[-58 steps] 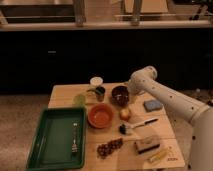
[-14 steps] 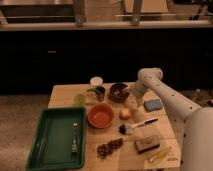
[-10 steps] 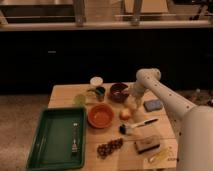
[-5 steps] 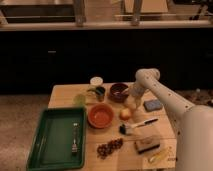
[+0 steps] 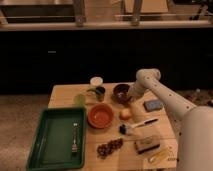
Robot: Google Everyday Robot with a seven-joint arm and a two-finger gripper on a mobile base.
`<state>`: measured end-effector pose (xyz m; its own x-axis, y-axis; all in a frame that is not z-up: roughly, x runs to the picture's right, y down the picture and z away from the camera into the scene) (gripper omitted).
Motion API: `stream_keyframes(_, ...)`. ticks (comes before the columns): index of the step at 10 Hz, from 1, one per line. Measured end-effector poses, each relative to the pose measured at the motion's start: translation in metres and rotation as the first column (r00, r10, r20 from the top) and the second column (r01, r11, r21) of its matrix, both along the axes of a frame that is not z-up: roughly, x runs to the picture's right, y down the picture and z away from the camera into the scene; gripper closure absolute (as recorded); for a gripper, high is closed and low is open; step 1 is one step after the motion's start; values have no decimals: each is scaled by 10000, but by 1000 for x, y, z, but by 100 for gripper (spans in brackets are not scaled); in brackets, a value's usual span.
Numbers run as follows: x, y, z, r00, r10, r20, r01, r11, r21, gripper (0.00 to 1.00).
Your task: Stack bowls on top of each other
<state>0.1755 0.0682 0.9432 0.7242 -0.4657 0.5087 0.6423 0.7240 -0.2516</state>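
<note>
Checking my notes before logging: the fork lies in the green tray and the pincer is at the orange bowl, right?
Not quite. The camera view shows the pincer at the rim of the maroon bowl, not the orange bowl. The fork does lie in the green tray.

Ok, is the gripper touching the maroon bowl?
Cannot tell. In the camera view the gripper is at the right rim of the maroon bowl and overlaps it, but neither contact nor a gap shows plainly.
</note>
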Motion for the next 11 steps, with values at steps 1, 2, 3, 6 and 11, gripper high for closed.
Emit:
stream_keyframes(1,0,-1,-1,10000,59,-21,-59,10000,32,97)
stream_keyframes(2,1,-1,-1,9999,110,-37,-110,9999,47,100)
stream_keyframes(3,2,-2,-2,9999,163,-49,-162,9998,73,100)
stream_keyframes(6,3,-3,-3,9997,240,-45,-239,9996,118,100)
stream_keyframes(11,4,-3,-4,9997,256,-40,-255,9996,101,100)
